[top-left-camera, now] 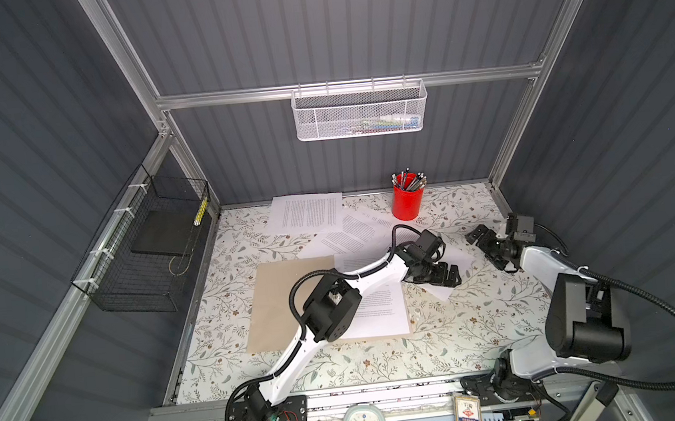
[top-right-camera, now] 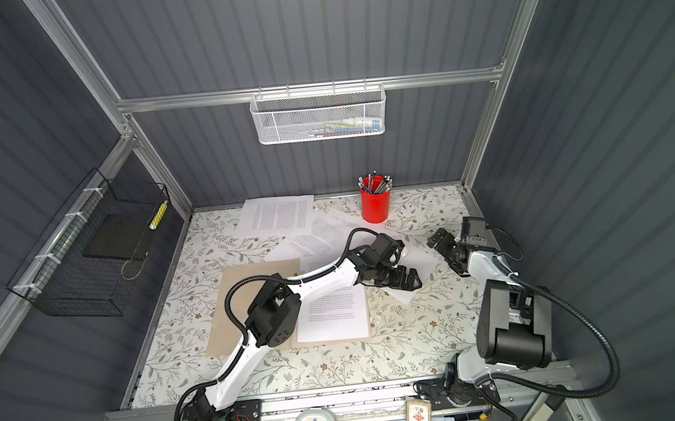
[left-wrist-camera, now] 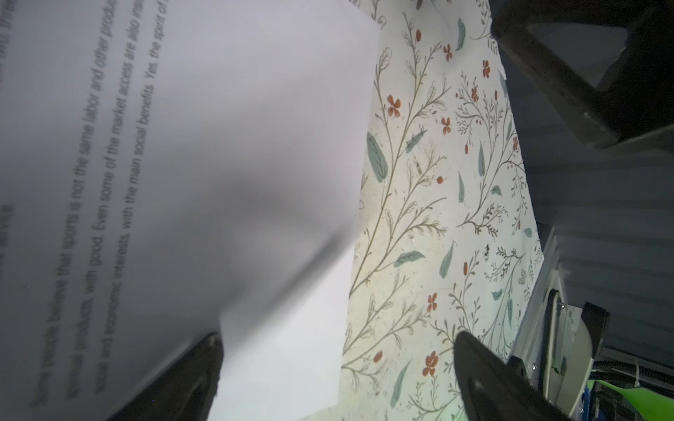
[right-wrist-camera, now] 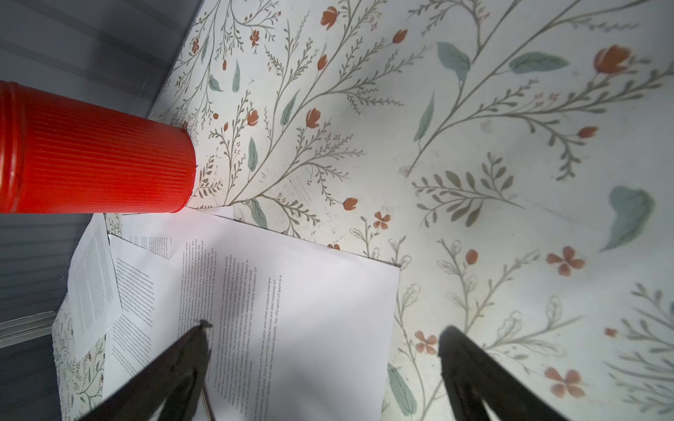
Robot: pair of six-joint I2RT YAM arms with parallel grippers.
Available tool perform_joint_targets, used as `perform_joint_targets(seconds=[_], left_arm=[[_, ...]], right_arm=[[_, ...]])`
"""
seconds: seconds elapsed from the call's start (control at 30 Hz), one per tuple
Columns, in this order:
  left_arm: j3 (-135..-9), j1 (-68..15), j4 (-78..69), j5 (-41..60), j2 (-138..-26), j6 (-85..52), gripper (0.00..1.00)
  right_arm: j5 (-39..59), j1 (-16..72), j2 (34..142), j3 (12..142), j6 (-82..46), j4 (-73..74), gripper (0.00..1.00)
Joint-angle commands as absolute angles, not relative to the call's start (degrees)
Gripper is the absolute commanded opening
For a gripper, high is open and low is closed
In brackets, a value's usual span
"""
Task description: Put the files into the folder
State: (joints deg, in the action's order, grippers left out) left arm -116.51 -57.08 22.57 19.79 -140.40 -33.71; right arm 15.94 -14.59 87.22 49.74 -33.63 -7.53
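Jaws gape on both: left gripper (top-left-camera: pixel 452 278) over the corner of a sheet (top-left-camera: pixel 443 293), right gripper (top-left-camera: pixel 485 248) nearby. Files (top-left-camera: pixel 354 235) fan toward the back edge of the tabletop (top-left-camera: pixel 483 323); folder (top-left-camera: pixel 281 304) lies centre-left. Pinching could crumple paper or drag neighbours.

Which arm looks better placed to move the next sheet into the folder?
Left, probably. The left end effector, open, straddles a loose sheet's edge, and the folder lies on its side. The right end effector, also open, sits farther from the folder.
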Motion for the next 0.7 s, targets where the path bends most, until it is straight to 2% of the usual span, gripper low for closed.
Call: perform_joint_targets(seconds=[0.0, 0.47, 0.67], left_arm=[[-112.37, -57.33, 27.48, 19.34, -139.72, -33.75, 1.0], [-96.04, -53.67, 33.92, 15.98, -132.17, -26.87, 0.99], [-94.46, -52.87, 33.74, 15.95, -131.56, -25.9, 0.99]], right_arm=[[18.1, -14.69, 90.43, 52.78, -32.98, -10.86, 0.99], [25.77, -12.73, 87.8, 47.39, -35.34, -11.29, 0.99], [23.46, -9.05, 88.59, 47.85, -35.51, -16.39, 0.9]])
